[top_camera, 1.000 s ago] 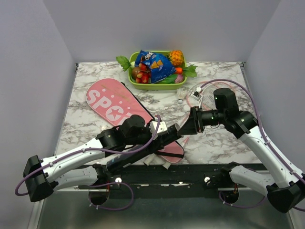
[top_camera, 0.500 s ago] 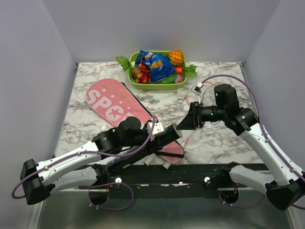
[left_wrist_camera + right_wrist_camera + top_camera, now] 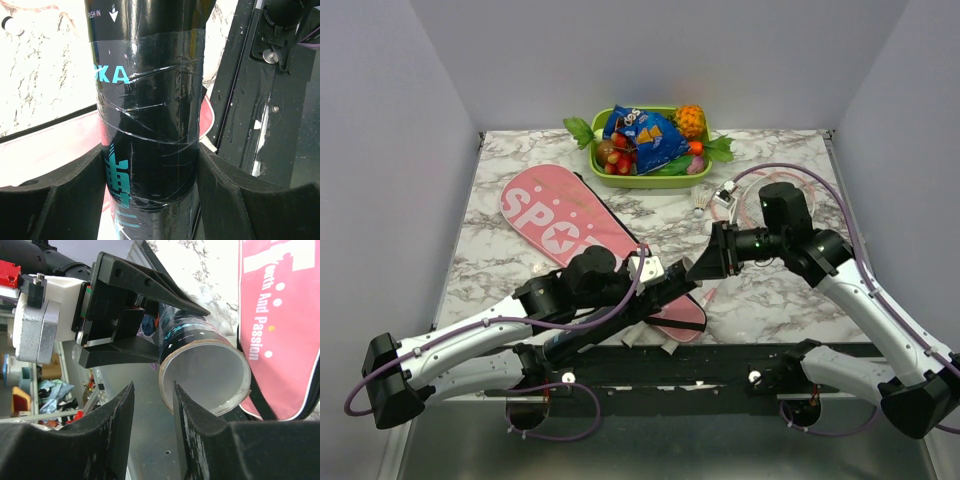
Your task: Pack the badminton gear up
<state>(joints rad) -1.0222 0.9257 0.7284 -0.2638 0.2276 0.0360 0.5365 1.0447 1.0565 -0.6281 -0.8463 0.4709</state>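
The right hand (image 3: 153, 385), half-open and empty, has edged toward the mouth of the black tube (image 3: 150, 75) gripped by the left hand (image 3: 150, 152). The shuttlecocks (image 3: 698, 203) look unpacked yet.

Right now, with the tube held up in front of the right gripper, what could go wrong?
1. The right gripper is close to the rim of the black tube, open and empty. A small advance could strike the rim and twist the tube.
2. The left gripper clamps the tube on glossy tape, so a knock may make it slip.
3. The right arm's purple cable loops near a shuttlecock and might sweep it.
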